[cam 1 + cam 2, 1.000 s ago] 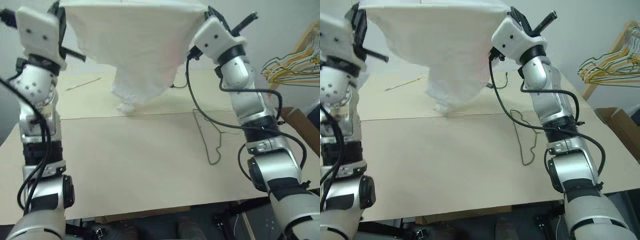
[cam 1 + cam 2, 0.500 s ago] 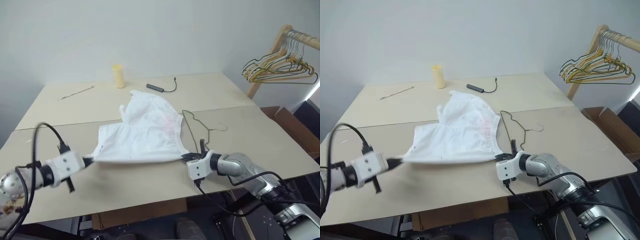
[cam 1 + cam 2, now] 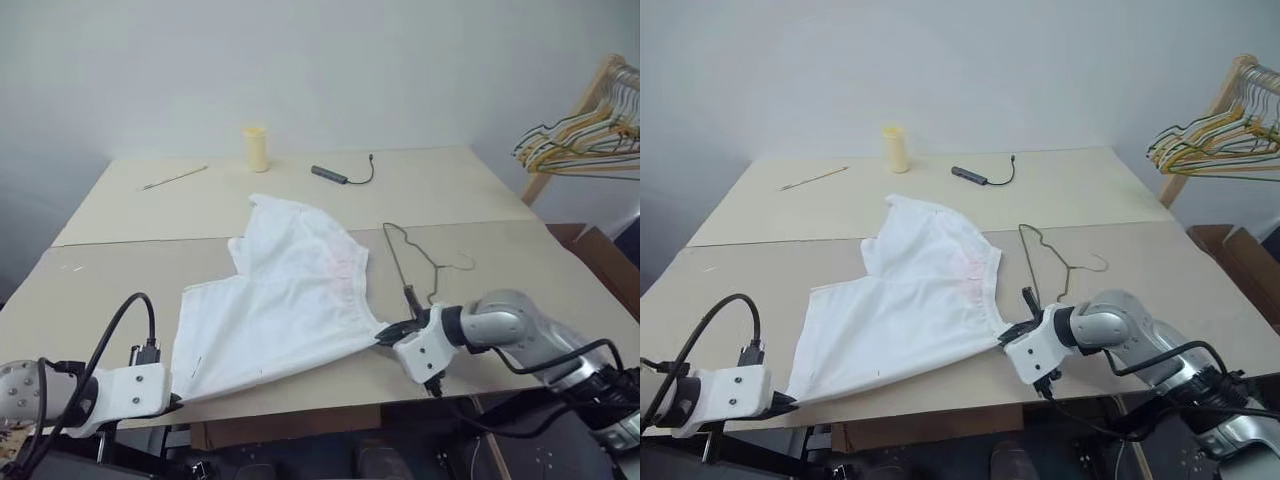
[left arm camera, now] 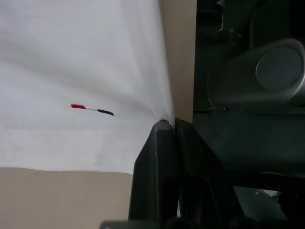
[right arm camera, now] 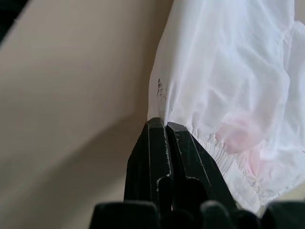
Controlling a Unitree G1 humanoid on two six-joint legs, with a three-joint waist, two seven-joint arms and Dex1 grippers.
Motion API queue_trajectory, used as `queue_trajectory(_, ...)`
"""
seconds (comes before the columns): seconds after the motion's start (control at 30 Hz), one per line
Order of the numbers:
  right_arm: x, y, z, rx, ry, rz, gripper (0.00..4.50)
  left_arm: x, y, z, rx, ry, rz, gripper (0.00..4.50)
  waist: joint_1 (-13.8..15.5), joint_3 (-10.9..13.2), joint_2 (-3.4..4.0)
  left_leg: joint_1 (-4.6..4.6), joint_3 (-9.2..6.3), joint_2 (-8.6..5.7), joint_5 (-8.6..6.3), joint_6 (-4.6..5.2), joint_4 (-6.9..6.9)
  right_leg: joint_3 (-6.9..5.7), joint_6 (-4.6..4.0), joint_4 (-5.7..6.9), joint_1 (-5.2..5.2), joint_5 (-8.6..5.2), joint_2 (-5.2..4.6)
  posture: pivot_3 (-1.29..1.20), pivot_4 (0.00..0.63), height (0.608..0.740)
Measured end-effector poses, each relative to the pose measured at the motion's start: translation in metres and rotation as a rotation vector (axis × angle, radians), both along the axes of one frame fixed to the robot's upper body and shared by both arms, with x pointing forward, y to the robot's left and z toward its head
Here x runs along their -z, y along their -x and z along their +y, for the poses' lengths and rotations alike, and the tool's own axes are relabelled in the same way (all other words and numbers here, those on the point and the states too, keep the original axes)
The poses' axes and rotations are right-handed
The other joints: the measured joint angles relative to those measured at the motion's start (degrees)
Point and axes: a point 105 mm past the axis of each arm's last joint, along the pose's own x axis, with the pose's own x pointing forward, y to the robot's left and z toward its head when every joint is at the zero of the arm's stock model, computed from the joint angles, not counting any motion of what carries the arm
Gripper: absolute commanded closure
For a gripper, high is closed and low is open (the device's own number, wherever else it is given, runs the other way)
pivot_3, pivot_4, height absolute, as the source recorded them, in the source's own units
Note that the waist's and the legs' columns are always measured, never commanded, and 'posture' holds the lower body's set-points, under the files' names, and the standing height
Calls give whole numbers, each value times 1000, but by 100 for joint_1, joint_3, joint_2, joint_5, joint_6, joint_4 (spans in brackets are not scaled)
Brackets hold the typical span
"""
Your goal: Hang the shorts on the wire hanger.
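The white shorts lie spread flat on the tan table, reaching from the middle to the front edge. My left gripper is shut on their near left corner at the table's front edge; the left wrist view shows its tips pinching the cloth beside a small red and black tag. My right gripper is shut on the gathered waistband at the near right, and the right wrist view shows a faint pink mark on the shorts just past its tips. The wire hanger lies flat on the table just right of the shorts.
A yellow cup, a dark dongle with its cable and a thin stick lie at the back of the table. A wooden rack with several hangers stands to the right. A cardboard box sits below the rack.
Both arms have come down from holding the shorts up in the air and laid them on the table. In the last half second the shorts were drawn toward the front edge.
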Motion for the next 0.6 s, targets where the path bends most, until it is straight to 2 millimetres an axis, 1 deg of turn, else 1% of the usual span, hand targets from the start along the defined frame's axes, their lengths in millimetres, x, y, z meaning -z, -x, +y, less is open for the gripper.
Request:
queue_trajectory(0.1,2,9,-2,-12,18,45,4478,1,3,-2,-13,10,34,4500,17,0,-1,2,7,3,0,0,1,-2,10,1,1,-13,2,-69,0,740)
queue_trajectory(0.17,5,11,-3,-4,19,60,4478,0,4,-3,-23,23,50,4500,30,-1,-1,3,8,2,0,0,2,-2,15,2,1,-16,1,-70,0,740)
queue_trajectory(0.2,5,12,-4,-1,19,62,4253,0,3,-4,-23,23,48,4500,34,-1,0,3,9,2,0,0,2,-2,15,2,1,-16,1,-72,0,740)
queue_trajectory(0.3,6,10,-7,9,34,71,3452,-1,3,-1,-20,20,62,3814,58,-1,-1,3,10,2,0,0,2,-2,11,1,0,-15,3,-76,0,740)
queue_trajectory(0.37,9,7,-15,36,61,78,2733,0,4,3,-28,15,85,3203,62,0,0,1,12,1,0,0,2,-2,7,1,-1,-13,2,-77,0,740)
queue_trajectory(0.4,7,8,-19,43,69,93,2282,-1,4,3,-24,18,91,2835,68,0,0,0,12,1,0,0,2,-2,5,1,-2,-12,1,-77,0,740)
queue_trajectory(0.43,7,8,-23,51,78,104,1971,-3,4,4,-22,17,90,2517,76,0,-1,0,12,2,0,0,1,-2,3,0,-1,-11,1,-79,0,740)
queue_trajectory(0.5,2,13,-29,74,62,163,1305,-7,3,8,-24,7,86,1916,111,0,-1,0,12,1,-1,0,1,-2,2,0,-1,-12,1,-79,0,740)
queue_trajectory(0.53,-5,11,-31,101,26,186,906,-11,1,14,-38,1,83,1551,116,0,-1,2,14,3,-1,0,1,-2,2,1,-1,-13,2,-83,0,740)
queue_trajectory(0.57,-11,8,-31,127,-12,185,540,-15,0,16,-48,1,76,1207,118,0,-1,4,15,5,0,0,2,-2,2,2,-1,-13,4,-83,0,740)
queue_trajectory(0.6,-20,0,-29,176,-78,174,167,-21,-4,17,-53,20,55,877,120,0,-2,7,15,8,0,0,4,-2,5,4,1,-15,6,-84,0,740)
